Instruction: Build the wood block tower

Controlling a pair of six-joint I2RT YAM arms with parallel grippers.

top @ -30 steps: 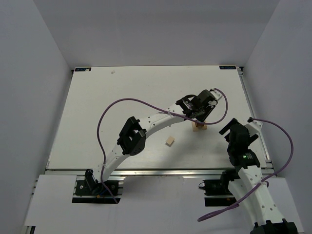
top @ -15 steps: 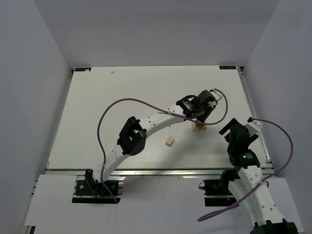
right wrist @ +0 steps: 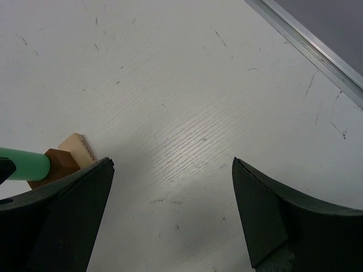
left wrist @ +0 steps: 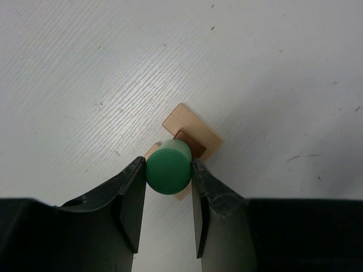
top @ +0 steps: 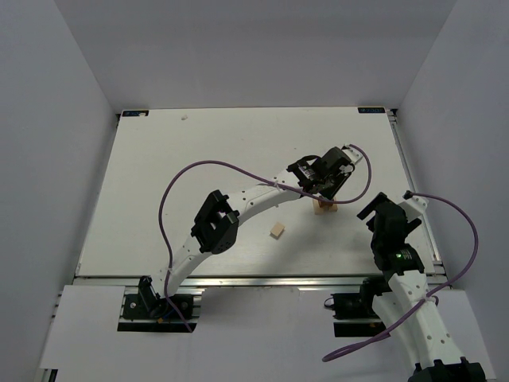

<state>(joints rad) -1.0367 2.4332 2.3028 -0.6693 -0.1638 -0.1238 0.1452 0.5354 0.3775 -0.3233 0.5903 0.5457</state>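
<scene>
Tower (top: pixel 324 207), loose block (top: pixel 276 231) on table (top: pixel 199 143)

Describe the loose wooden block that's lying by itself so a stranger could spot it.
On the white table, find the left arm reaching toward the wood block tower. Just on the near side of that arm lies a light tan block, alone, touching nothing.

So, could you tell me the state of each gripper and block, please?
left gripper: shut on the green peg.
green peg: upright, seemingly resting on the brown block.
brown block: on two tan blocks.
tan blocks: flat on the table.
loose block: alone on the table, apart from the others.
right gripper: open, empty.
</scene>
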